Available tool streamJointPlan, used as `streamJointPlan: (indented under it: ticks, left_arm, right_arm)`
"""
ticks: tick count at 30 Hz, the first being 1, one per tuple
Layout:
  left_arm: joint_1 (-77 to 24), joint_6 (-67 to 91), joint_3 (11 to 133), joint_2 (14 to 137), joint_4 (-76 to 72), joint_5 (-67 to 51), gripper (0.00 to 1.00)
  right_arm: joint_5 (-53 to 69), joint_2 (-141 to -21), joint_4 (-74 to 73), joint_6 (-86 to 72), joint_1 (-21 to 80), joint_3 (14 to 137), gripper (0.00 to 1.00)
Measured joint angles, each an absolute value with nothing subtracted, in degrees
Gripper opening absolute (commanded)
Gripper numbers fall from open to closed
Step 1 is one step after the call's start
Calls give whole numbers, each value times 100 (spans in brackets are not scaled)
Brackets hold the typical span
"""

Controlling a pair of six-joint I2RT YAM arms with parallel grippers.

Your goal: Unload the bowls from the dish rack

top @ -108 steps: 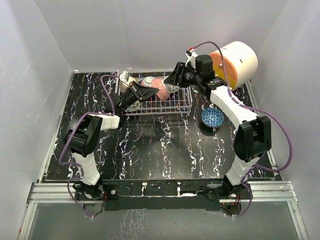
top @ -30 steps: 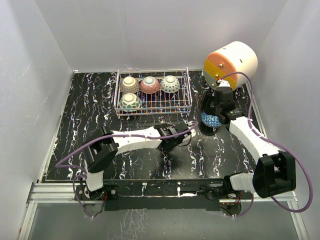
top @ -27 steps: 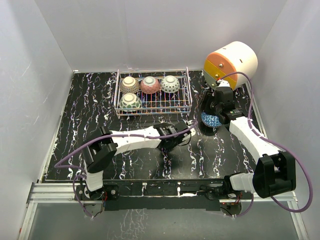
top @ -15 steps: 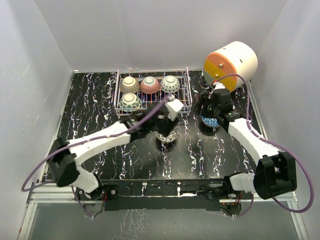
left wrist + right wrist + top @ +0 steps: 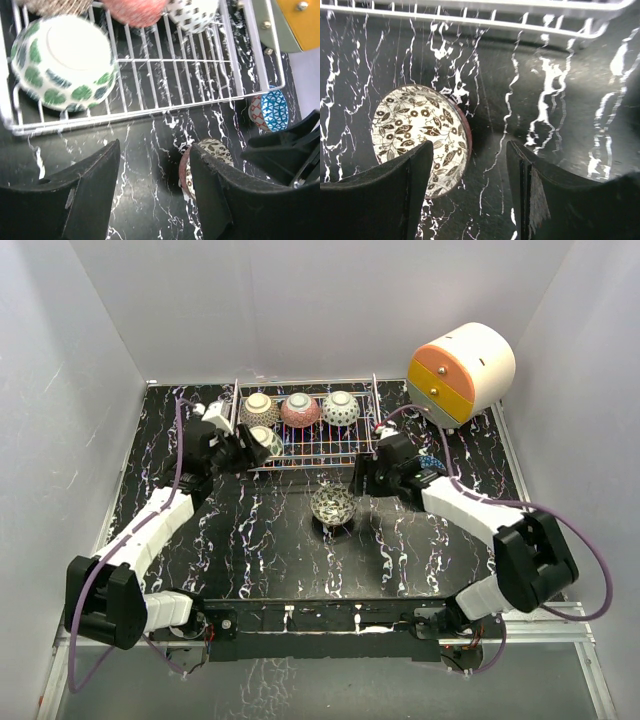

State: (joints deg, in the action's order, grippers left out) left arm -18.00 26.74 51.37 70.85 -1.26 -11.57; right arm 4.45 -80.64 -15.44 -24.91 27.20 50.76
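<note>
The dish rack (image 5: 312,466) stands at the back centre with several bowls upside down in it: a brownish one (image 5: 259,406), a pink-red one (image 5: 300,410), a grey-dotted one (image 5: 341,407) and a green-white one (image 5: 62,62). A leaf-patterned bowl (image 5: 332,505) sits on the table in front of the rack. A blue bowl (image 5: 433,464) lies right of it, half hidden by my right arm. My left gripper (image 5: 255,448) hangs open at the rack's front left, just before the green-white bowl. My right gripper (image 5: 362,480) is open and empty, right of the leaf-patterned bowl (image 5: 417,140).
A big white cylinder with orange and yellow drawer fronts (image 5: 462,370) stands at the back right, beside the rack. White walls close in the black marbled table (image 5: 260,560) on three sides. The rack's front rail (image 5: 485,22) runs just beyond my right fingers.
My left gripper let go of the leaf-patterned bowl on the table and swung back left to the rack. My right gripper opened, left the blue bowl and moved left.
</note>
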Motion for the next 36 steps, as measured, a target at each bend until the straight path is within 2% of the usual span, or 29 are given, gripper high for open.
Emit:
streamJointPlan:
  ticks: [3, 8, 11, 14, 16, 25, 30, 36]
  left_arm:
    - [-1466, 3046, 4807, 7113, -191, -1369, 59]
    - [-1470, 3293, 4777, 7096, -416, -1660, 63]
    - [-1468, 3350, 4777, 7072, -478, -1712, 64]
    - [-1459, 3367, 4777, 7057, -528, -1728, 64]
    - [-1455, 3369, 4777, 7057, -554, -1745, 65]
    - [-1437, 3369, 4744, 7057, -692, -1857, 66]
    - [-1437, 3369, 4711, 7057, -711, -1890, 67]
    - [-1437, 3367, 4711, 7057, -727, -1938, 67]
  right_arm:
    - [423, -8414, -1463, -2550, 2956, 5076, 59]
    - [381, -8838, -1396, -2585, 3109, 5083, 52]
    - [322, -9013, -1339, -2596, 3146, 5085, 40]
    - [272, -9074, -1332, -2609, 3168, 5085, 18]
    - [250, -9076, -1334, -2628, 3179, 5100, 9]
    - [-108, -9011, -1555, -2502, 3199, 5290, 8]
    - [-244, -8490, -1876, -2246, 3100, 5310, 8]
    - [-36, -7607, -2091, -1970, 2231, 5310, 8]
